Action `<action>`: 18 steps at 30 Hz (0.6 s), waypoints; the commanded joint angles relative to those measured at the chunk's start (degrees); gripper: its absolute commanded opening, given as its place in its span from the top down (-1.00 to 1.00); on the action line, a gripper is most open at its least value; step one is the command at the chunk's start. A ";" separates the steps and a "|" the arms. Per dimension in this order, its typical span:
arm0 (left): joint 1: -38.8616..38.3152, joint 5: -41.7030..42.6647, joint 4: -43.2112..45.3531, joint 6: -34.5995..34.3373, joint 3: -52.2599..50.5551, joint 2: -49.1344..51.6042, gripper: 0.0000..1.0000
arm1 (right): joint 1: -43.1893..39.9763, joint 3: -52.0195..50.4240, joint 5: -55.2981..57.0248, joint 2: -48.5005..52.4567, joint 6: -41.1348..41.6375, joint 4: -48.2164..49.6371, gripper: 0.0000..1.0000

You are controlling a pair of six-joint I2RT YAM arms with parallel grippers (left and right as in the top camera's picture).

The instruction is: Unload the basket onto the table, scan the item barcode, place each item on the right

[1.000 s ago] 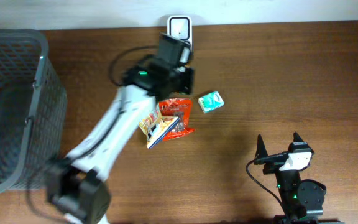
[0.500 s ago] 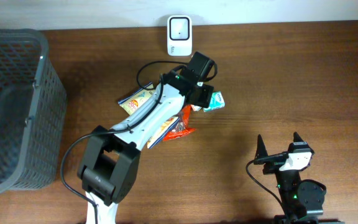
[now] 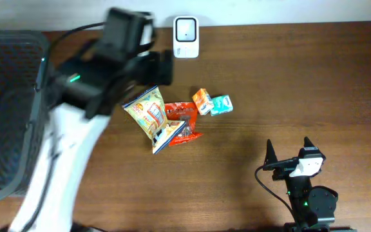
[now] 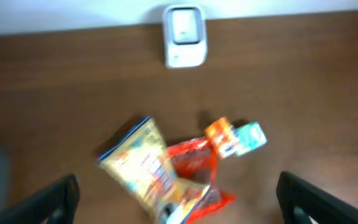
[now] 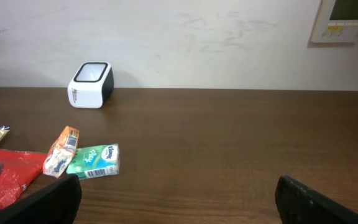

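Both left gripper [image 4: 178, 199] and right gripper [image 5: 178, 200] show jaws apart (left newly); orange packet [image 3: 202, 101] lies released.

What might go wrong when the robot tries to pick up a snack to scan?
The yellow bag overlaps the red packet, so lifting one may drag the other. The orange packet touches the teal pack, so jaws closing on either could catch both. Barcodes show on the orange packet and the teal pack, but an item might meet the scanner wrong side up.
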 commanded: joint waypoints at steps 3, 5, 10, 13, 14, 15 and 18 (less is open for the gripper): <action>4.55 -0.17 -8.98 -0.59 0.26 -9.20 -0.98 | -0.33 -0.52 0.68 -0.37 -0.39 -0.13 -0.97; 4.94 -0.20 -12.33 -0.63 0.26 -11.63 -0.98 | -0.33 -0.52 0.68 -0.37 -0.39 -0.13 -0.97; 4.92 -0.35 -20.74 -2.62 0.24 -17.59 -0.98 | -0.33 -0.52 0.68 -0.37 -0.39 -0.13 -0.97; 4.92 -0.44 -24.17 -2.75 0.24 -21.70 -0.99 | -0.33 -0.52 0.66 -0.37 -0.39 -0.13 -0.97; 4.92 -0.44 -25.16 -2.75 0.24 -23.32 -0.98 | -0.33 -0.52 0.68 -0.37 -0.39 -0.13 -0.97; 4.92 -0.35 -25.40 -2.75 0.09 -25.14 -0.98 | -0.33 -0.52 0.66 -0.37 -0.39 -0.13 -0.97; 4.92 -0.17 -25.38 -4.09 -1.31 -32.81 -0.98 | -0.33 -0.52 0.68 -0.37 -0.39 -0.13 -0.97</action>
